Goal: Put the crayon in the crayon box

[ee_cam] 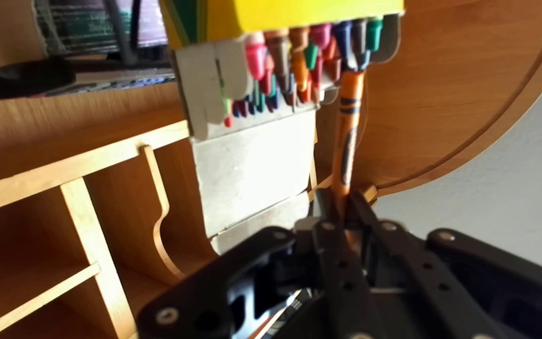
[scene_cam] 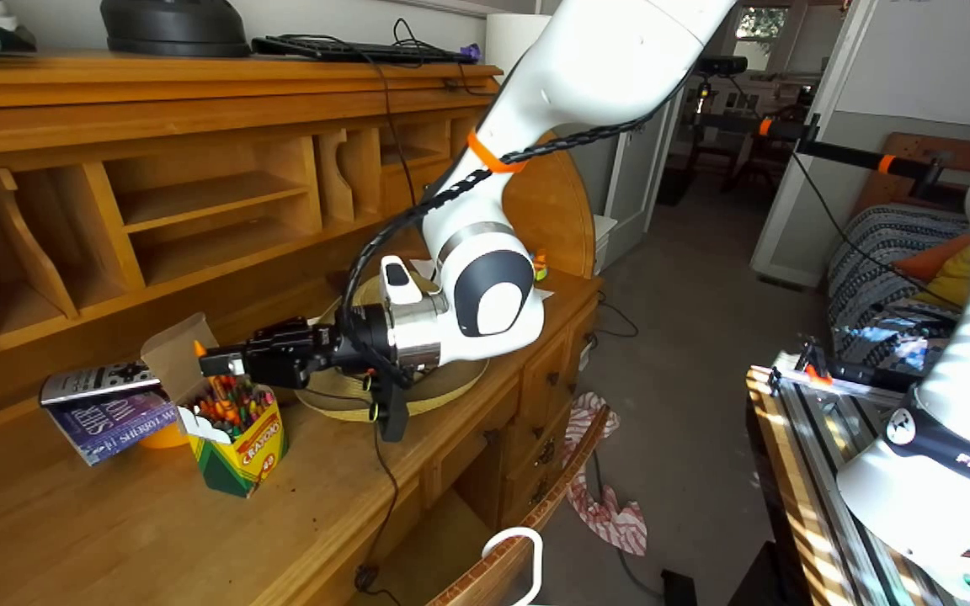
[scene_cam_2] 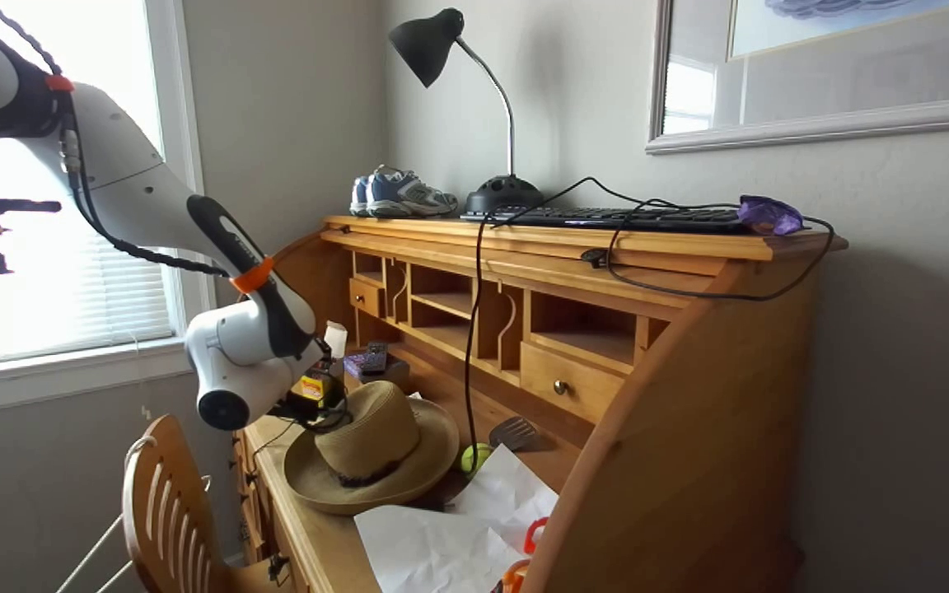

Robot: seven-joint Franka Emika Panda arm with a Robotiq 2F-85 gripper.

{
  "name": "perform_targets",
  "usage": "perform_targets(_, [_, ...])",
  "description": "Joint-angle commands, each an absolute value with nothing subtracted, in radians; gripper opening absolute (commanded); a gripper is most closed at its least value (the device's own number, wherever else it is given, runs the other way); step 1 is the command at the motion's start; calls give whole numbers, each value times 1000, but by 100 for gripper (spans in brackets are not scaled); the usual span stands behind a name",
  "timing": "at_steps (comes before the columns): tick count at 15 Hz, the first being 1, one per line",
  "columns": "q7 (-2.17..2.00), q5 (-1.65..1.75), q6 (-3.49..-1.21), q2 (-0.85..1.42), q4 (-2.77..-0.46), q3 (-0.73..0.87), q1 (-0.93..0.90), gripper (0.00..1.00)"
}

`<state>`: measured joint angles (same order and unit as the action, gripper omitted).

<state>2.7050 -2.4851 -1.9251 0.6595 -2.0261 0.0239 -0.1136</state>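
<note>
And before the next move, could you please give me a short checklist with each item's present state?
1. Grip on the crayon: ok, the gripper is shut on it.
2. Crayon box upright on the desk: ok.
3. Lid: ok, it stands open.
4. Lower end over a free gap: cannot tell, other crayons crowd there.
5. Crayon fully down in the box: not ok, most of it shows above the box.

Dark-marked orange crayon (ee_cam: 347,136), green and yellow crayon box (scene_cam: 251,452), tan hat (scene_cam_2: 374,436)
</note>
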Motion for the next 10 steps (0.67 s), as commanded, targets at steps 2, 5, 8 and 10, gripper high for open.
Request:
perform_targets(2, [2724, -2521, -1935, 708, -1992, 27, -124, 3])
perform_targets(5, [2729, -2533, -1940, 721, -1980, 27, -124, 3])
perform_targets(8, [2728, -2537, -1945, 728, -1974, 28, -126, 3])
perform_targets(10, [2726, -2539, -1950, 733, -1969, 28, -126, 3])
